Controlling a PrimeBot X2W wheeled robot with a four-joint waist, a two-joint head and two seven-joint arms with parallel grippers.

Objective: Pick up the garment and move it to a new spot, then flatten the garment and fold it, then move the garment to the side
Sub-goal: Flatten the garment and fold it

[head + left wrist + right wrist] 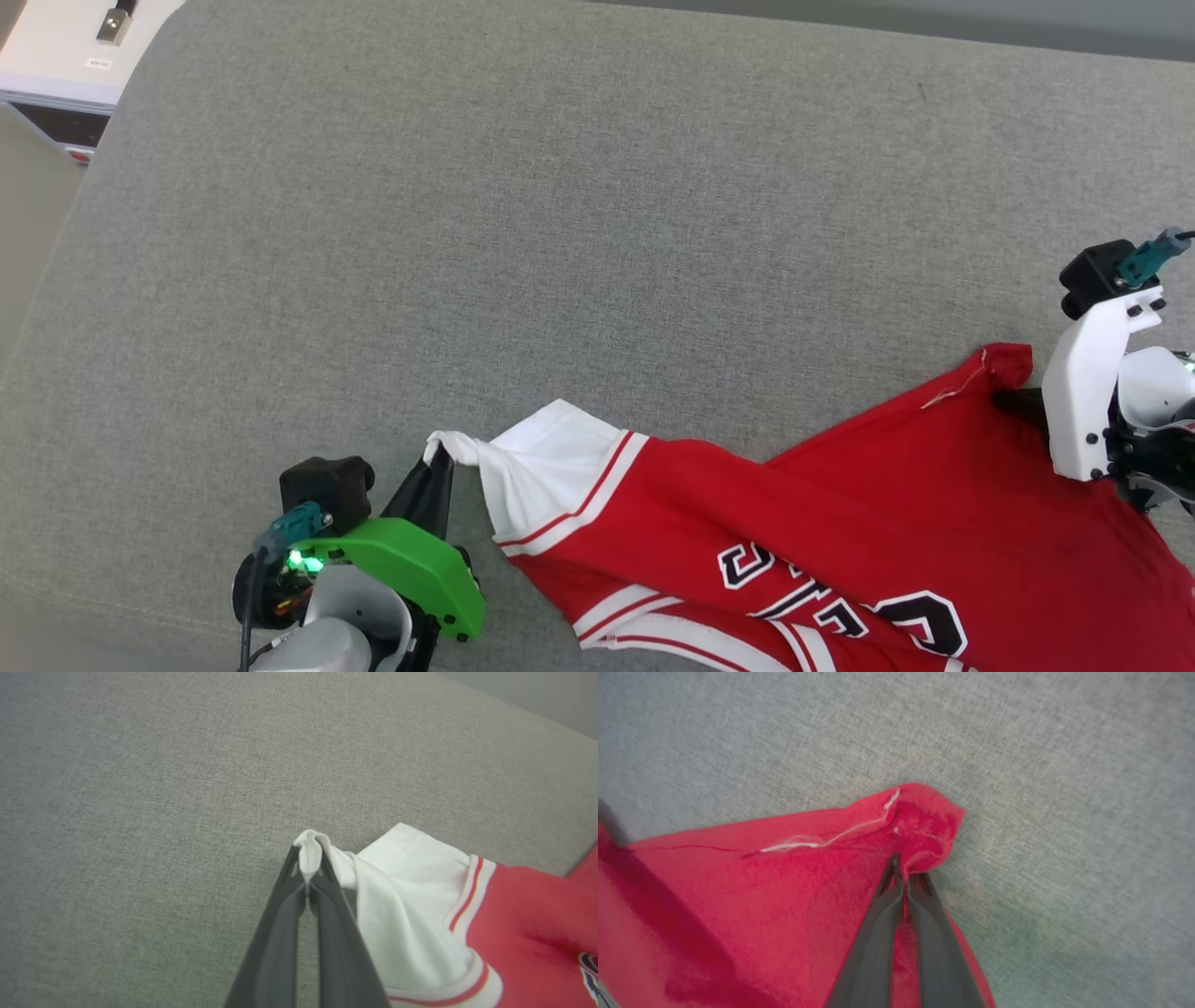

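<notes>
Two grippers are pinching the garment (840, 523), which is lying spread along the near edge of the grey cushion (560, 233). The left gripper (308, 870) is clamping the white sleeve tip, and the right gripper (903, 872) is clenching a red corner. Black, white-outlined lettering is showing upside down and cut off, unreadable.

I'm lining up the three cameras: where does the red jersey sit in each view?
Head view: garment lower right, sleeve tip in left gripper.
Left wrist view: garment lower right.
Right wrist view: garment lower left, corner in right gripper.
Shared landmark: grey fabric surface.
</notes>
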